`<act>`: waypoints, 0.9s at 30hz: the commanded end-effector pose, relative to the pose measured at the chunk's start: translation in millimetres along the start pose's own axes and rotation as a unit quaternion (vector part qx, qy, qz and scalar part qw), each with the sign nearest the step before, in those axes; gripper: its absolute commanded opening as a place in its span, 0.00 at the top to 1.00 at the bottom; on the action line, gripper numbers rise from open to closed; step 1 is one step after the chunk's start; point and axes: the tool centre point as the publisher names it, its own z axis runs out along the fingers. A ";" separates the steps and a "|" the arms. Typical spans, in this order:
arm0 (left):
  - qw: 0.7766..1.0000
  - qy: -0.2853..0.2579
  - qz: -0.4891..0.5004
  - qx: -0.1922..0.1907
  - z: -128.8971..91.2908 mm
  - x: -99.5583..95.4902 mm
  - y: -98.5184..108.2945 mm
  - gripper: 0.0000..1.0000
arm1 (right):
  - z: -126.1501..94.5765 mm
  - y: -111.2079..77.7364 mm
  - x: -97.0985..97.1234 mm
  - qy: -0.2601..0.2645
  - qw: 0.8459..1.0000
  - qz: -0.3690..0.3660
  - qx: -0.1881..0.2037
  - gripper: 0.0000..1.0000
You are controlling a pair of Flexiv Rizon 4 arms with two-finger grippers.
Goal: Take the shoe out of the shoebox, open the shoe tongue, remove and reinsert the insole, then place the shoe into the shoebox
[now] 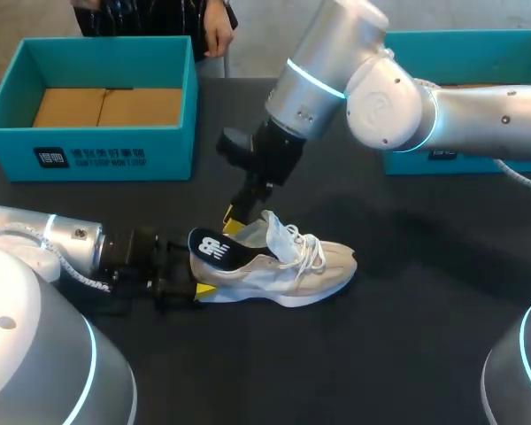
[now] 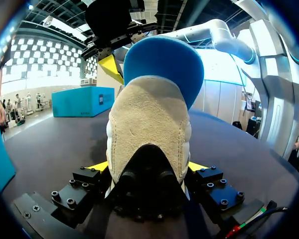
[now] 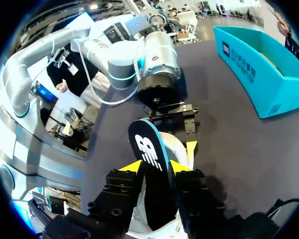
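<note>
A beige and white sneaker point(image 1: 292, 270) lies on its sole on the dark table, toe pointing right. My left gripper point(image 1: 197, 276) is shut on its heel point(image 2: 147, 124), one yellow tip on each side. A dark insole point(image 1: 217, 248) with a white logo and blue underside point(image 2: 164, 64) stands up out of the heel opening. My right gripper point(image 1: 233, 221) hangs over the heel. In the right wrist view the insole point(image 3: 148, 149) runs between that gripper's point(image 3: 157, 167) parted fingers, which stand open. The white tongue point(image 1: 279, 235) is pulled up.
A teal shoebox point(image 1: 88, 150) with a cardboard insert stands at the back left. A second teal box point(image 1: 469, 53) sits at the back right, partly behind my right arm. Bare dark table surrounds the shoe in front and to the right.
</note>
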 end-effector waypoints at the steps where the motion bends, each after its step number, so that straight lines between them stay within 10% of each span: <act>1: 1.000 -0.002 0.000 0.000 1.3 1.5 1.8 1.00 | 7.0 -3.2 -6.2 0.020 1.000 0.000 -0.008 0.69; 27: 1.000 -0.002 0.000 0.000 1.3 1.5 1.8 1.00 | 22.8 -18.4 -17.7 0.063 0.998 0.006 -0.006 0.62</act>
